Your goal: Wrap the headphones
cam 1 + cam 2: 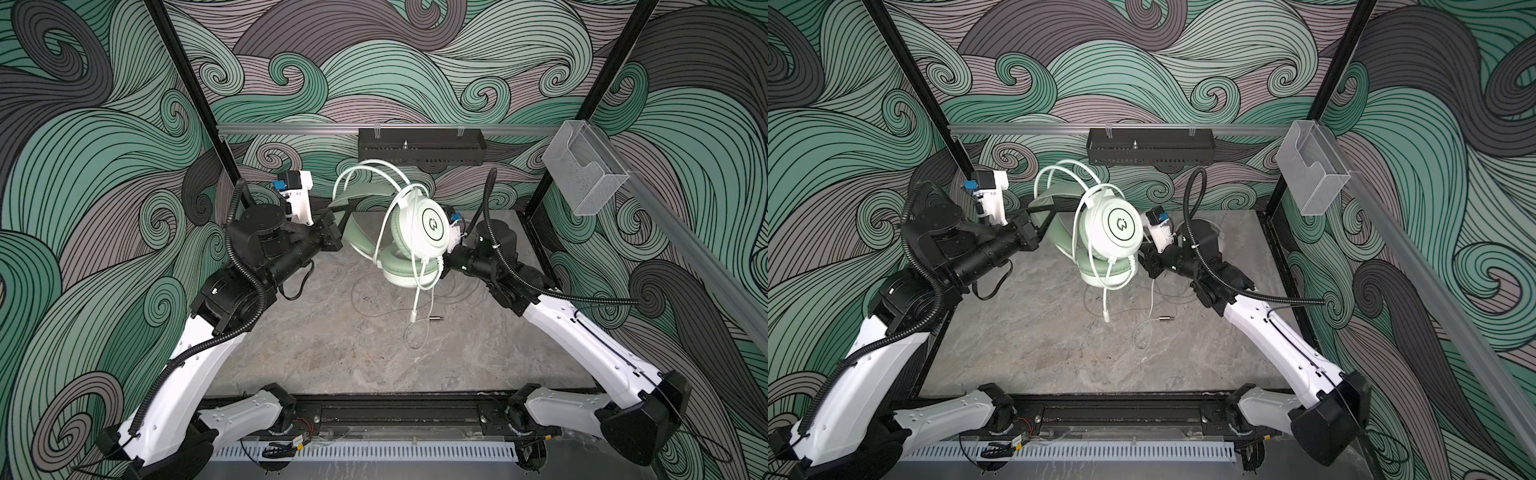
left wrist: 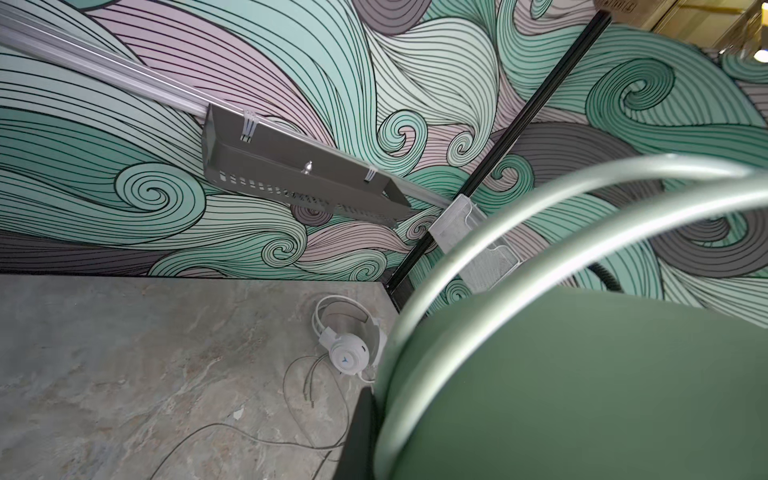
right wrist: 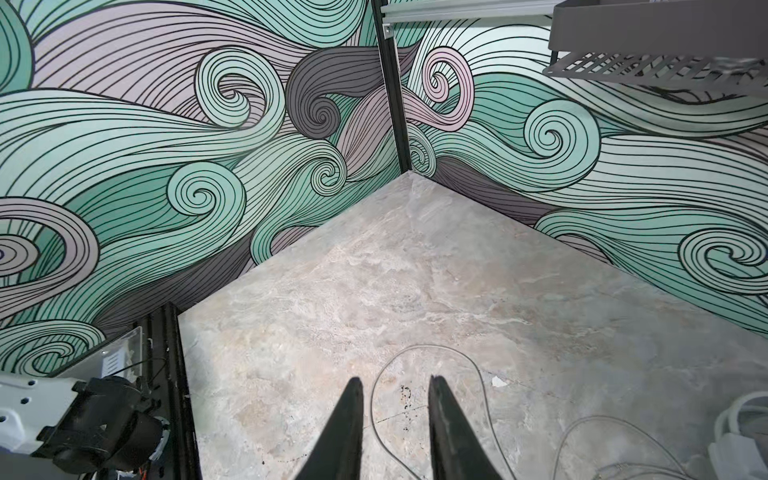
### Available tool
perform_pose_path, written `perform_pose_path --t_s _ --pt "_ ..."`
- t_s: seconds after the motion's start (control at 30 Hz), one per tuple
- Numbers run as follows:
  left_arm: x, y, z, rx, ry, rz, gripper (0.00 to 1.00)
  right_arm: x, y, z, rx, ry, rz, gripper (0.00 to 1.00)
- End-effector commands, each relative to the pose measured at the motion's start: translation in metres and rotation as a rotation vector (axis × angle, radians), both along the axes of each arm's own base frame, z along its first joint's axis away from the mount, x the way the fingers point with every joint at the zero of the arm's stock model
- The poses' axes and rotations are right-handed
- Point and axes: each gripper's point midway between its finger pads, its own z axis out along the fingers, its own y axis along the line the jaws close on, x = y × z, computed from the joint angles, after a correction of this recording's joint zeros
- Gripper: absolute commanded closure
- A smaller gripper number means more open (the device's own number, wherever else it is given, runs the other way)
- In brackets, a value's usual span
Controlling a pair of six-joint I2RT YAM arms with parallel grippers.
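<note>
**Mint headset held aloft by the left gripper; right gripper empty**

In both top views, the mint headset [image 1: 415, 237] [image 1: 1115, 232] is held above the table [image 1: 332, 353] [image 1: 1038, 353], toward 12 o'clock from its centre. Its padded headband is clamped by the left gripper [image 1: 343, 210] [image 1: 1042, 214] at the headset's 9 o'clock. The white cable [image 1: 417, 291] is looped round the earcups and hangs toward 6 o'clock. The right gripper [image 1: 1149, 270] is seen at the headset's 4 o'clock, partly hidden.

In the left wrist view, the green headband pad is seen close up beside one black finger [image 2: 360, 432]. The white headset [image 2: 345, 353] is seen lying on the table near a corner post.

In the right wrist view, the right gripper's fingers [image 3: 353, 415] are set narrowly apart, with nothing gripped between them. A thin cable loop [image 3: 457, 353] is seen on the table beneath.
</note>
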Motion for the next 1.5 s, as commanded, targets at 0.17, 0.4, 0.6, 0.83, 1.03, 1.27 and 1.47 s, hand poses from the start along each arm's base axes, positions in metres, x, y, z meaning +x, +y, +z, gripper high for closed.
perform_pose_path --t_s 0.17,0.4,0.6,0.83,1.03,1.27,1.47 --pt "-0.015 0.004 0.094 -0.285 -0.166 -0.037 1.00 0.001 0.005 0.004 0.111 0.040 0.011 0.80" --pt "-0.011 0.002 0.113 -0.373 -0.178 -0.048 1.00 0.004 0.009 -0.011 0.118 0.085 0.014 0.87" --pt "-0.011 0.003 0.119 -0.406 -0.183 -0.049 1.00 0.006 0.015 -0.027 0.136 0.139 0.030 0.90" --pt "-0.013 0.016 0.121 -0.411 -0.193 0.002 1.00 0.001 0.016 -0.044 0.118 0.177 0.045 1.00" --pt "-0.008 0.040 0.114 -0.441 -0.174 0.134 1.00 -0.002 0.013 -0.055 0.102 0.202 0.036 1.00" --pt "0.004 0.088 0.099 -0.458 -0.125 0.414 1.00 -0.016 0.003 -0.071 -0.016 0.209 0.012 1.00" --pt "0.027 0.097 0.089 -0.515 -0.049 0.486 1.00 -0.041 0.006 -0.091 -0.174 0.186 0.014 1.00"
